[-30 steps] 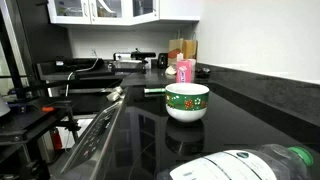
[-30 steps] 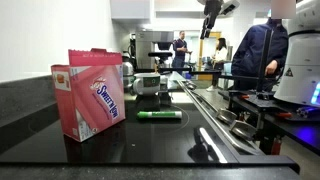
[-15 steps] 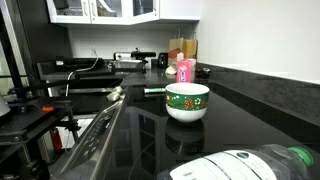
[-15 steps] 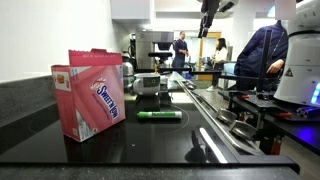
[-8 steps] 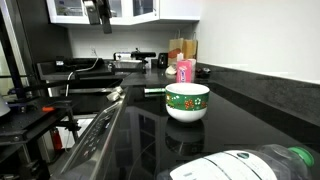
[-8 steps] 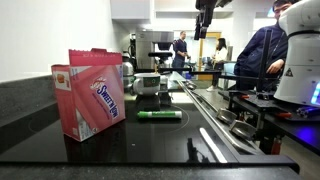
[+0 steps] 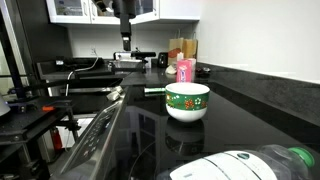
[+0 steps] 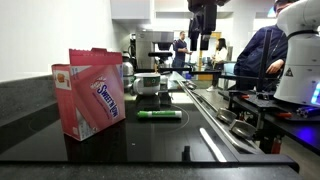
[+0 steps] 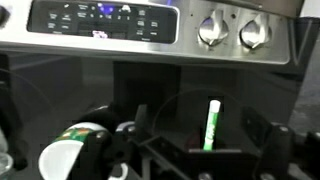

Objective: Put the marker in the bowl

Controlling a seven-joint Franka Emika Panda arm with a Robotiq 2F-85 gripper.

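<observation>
The green marker (image 8: 160, 114) lies flat on the black counter; it also shows in an exterior view (image 7: 153, 91) just behind the bowl, and in the wrist view (image 9: 211, 124) with its pale end away from me. The green patterned bowl (image 7: 187, 101) stands on the counter, and the wrist view shows it at the lower left (image 9: 72, 148). My gripper (image 7: 125, 36) hangs high above the counter, also seen in an exterior view (image 8: 204, 22). In the wrist view its fingers (image 9: 205, 128) stand apart, open and empty, with the marker between them far below.
A pink box (image 8: 94, 91) stands near the marker and shows behind the bowl too (image 7: 184, 70). A clear bottle with a green cap (image 7: 250, 165) lies in the foreground. A stove front with knobs (image 9: 230, 32) borders the counter. People stand in the background (image 8: 266, 55).
The gripper has come into view above the counter and moved sideways toward the spot over the marker. The marker, bowl and box have not moved.
</observation>
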